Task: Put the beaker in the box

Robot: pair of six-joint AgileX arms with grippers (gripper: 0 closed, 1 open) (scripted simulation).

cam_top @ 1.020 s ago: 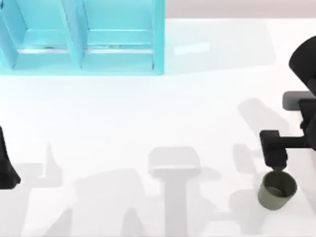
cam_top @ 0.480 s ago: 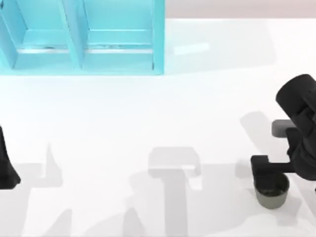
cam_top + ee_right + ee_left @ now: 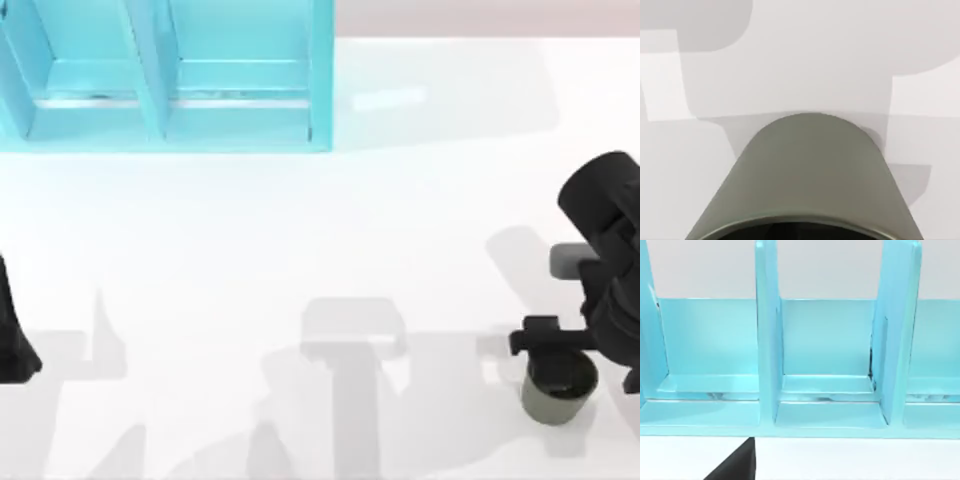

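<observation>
The beaker (image 3: 553,402) is a small olive-grey cup standing upright near the table's front right; it looms close in the right wrist view (image 3: 812,175). My right gripper (image 3: 552,350) hangs directly over it, its black crossbar at the cup's far rim, reaching down at the opening. The box (image 3: 320,90) is a turquoise open structure with upright dividers at the back left, and the left wrist view faces its compartments (image 3: 767,350). My left gripper (image 3: 12,340) is parked at the left edge.
White table surface lies between the beaker and the box, crossed by grey arm shadows (image 3: 350,340). The bulky black right arm (image 3: 605,230) stands at the right edge, behind the beaker.
My right gripper swung from behind the beaker to over it and dropped lower onto its rim. The beaker shifted slightly right. The left arm stayed still.
</observation>
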